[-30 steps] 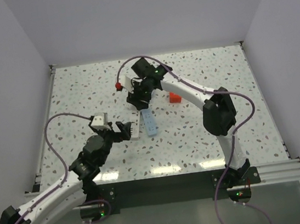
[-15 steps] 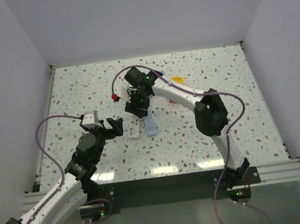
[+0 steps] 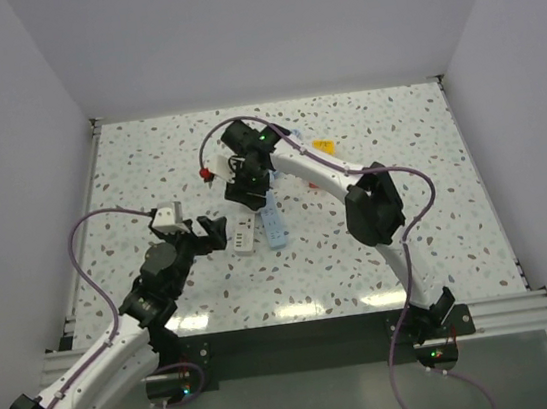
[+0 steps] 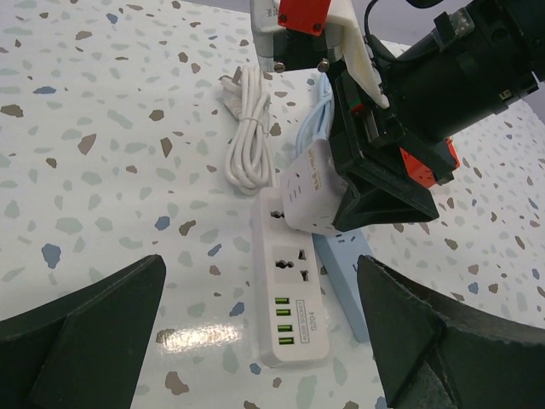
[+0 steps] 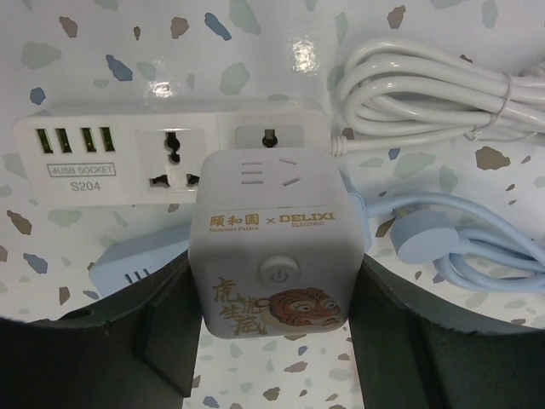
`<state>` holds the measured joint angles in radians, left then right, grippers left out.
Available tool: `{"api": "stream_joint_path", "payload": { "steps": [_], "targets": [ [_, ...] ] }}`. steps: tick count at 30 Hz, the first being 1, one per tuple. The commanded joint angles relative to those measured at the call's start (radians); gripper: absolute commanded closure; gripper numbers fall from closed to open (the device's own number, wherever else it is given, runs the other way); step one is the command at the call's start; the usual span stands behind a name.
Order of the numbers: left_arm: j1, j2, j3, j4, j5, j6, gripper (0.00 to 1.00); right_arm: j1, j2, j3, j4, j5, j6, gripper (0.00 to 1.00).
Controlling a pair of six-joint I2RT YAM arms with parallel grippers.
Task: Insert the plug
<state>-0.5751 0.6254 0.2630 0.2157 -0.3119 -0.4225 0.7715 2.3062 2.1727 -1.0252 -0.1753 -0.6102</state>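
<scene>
Hanging over the far socket of the white power strip, the cube plug was clamped between the closed fingers of the right gripper, its tiger print facing the wrist camera. It sat tilted in the left wrist view, its lower edge close to the strip. Whether the pins had met the holes could not be told, since the cube hid them.

A second before, the right arm had been higher above the same spot. It had since lowered the cube toward the strip's far end, and in the last half-second it barely shifted. The carry looked finished, with lining up and pressing down probably still to do.

The left gripper had kept near the strip's near end, jaws wide apart and holding nothing. It seemed placed to steady the strip, which might otherwise slide under a push.

A blue power strip lay alongside on the right. The bundled white cord lay beyond the far end, and a blue cord curled just beside the cube, crowding the approach. An orange thing lay well apart.
</scene>
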Motion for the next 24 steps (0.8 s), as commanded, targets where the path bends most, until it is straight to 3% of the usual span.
{"api": "stream_joint_path", "payload": {
  "steps": [1, 24],
  "targets": [
    [0.009, 0.008, -0.015, 0.030, 0.014, 0.028, 0.00, 0.000, -0.001, 0.042, -0.035, -0.001, -0.011, 1.00],
    [0.011, 0.010, -0.022, 0.044, 0.030, 0.034, 0.00, 0.022, 0.064, 0.116, -0.055, 0.031, -0.025, 1.00]
  ]
}}
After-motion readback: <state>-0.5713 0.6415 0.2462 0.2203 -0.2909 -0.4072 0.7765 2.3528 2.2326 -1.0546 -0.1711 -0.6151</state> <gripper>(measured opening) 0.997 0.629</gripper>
